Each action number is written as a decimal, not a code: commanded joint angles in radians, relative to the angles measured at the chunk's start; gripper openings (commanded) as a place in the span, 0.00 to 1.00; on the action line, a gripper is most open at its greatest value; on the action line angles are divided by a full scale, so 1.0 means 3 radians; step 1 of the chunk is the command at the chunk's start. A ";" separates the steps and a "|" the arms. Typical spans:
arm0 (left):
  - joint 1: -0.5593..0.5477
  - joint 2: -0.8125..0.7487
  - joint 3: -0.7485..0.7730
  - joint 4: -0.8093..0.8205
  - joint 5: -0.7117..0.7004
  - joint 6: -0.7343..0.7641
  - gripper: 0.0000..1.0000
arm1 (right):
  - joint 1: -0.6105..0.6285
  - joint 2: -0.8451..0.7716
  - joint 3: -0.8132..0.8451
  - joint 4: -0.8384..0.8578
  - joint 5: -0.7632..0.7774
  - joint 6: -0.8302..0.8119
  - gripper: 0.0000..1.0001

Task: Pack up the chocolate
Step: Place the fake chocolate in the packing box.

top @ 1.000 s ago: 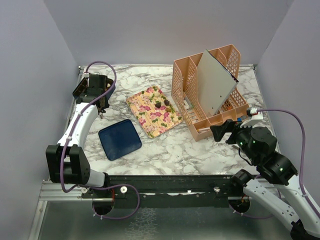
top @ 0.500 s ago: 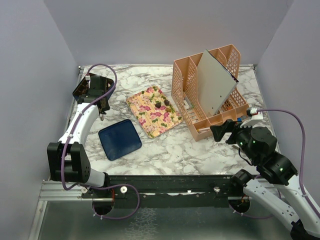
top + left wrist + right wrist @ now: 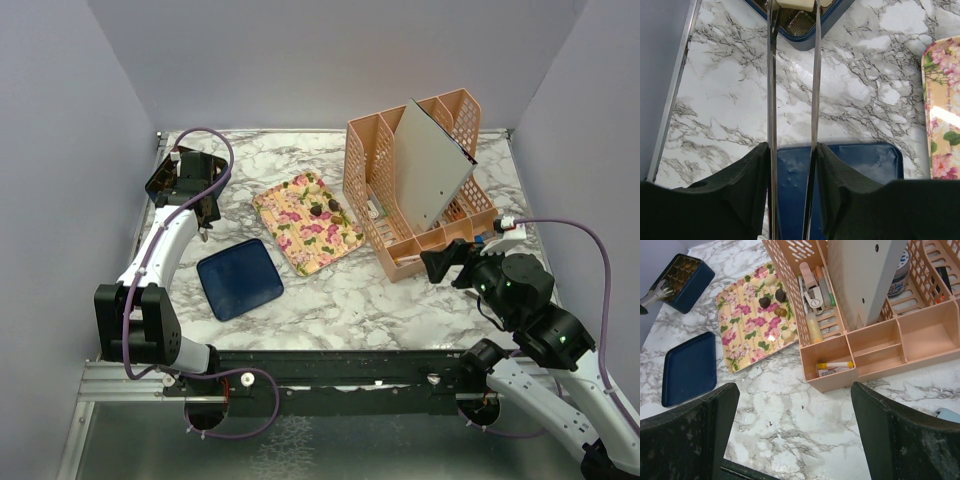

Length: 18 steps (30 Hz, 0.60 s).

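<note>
Jaws of left gripper (image 3: 792,160) easing open on metal tongs (image 3: 816,75), releasing a cream chocolate piece (image 3: 795,4) into the dark blue box (image 3: 834,21); right gripper (image 3: 794,390) spread wide, empty. Farther off, rounded dark brown and cream pieces (image 3: 765,302) on the floral tray (image 3: 747,335).

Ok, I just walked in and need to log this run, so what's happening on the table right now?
The left gripper holds metal tongs, releasing a cream chocolate piece into the dark blue gridded box at far left. The box lid lies beside the floral tray, where several more chocolates lie. The right gripper is open and holds nothing, near the peach organizer.
</note>
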<state>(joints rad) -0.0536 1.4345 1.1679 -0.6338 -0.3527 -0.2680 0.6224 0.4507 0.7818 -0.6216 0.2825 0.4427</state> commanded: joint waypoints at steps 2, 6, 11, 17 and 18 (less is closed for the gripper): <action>0.0022 -0.0055 0.0034 -0.0025 0.0015 -0.0042 0.46 | 0.0007 -0.0025 -0.0035 0.0083 -0.0005 -0.0080 0.99; 0.0020 -0.0061 0.0048 -0.0042 0.0017 -0.0042 0.47 | 0.0007 -0.0024 -0.0039 0.0083 -0.0010 -0.0080 0.99; 0.0024 -0.0130 0.0053 -0.0055 0.0073 -0.0034 0.47 | 0.0007 -0.0028 -0.0042 0.0088 -0.0008 -0.0080 0.99; 0.0024 -0.0283 0.0109 -0.0065 0.0357 0.0100 0.47 | 0.0007 -0.0019 -0.0044 0.0091 -0.0017 -0.0077 0.99; 0.0020 -0.0315 0.0118 -0.0066 0.0434 0.0133 0.47 | 0.0007 -0.0020 -0.0043 0.0088 -0.0021 -0.0072 0.99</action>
<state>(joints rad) -0.0536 1.4055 1.1683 -0.6399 -0.3168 -0.2642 0.6224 0.4507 0.7818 -0.6216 0.2825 0.4355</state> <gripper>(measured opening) 0.468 0.991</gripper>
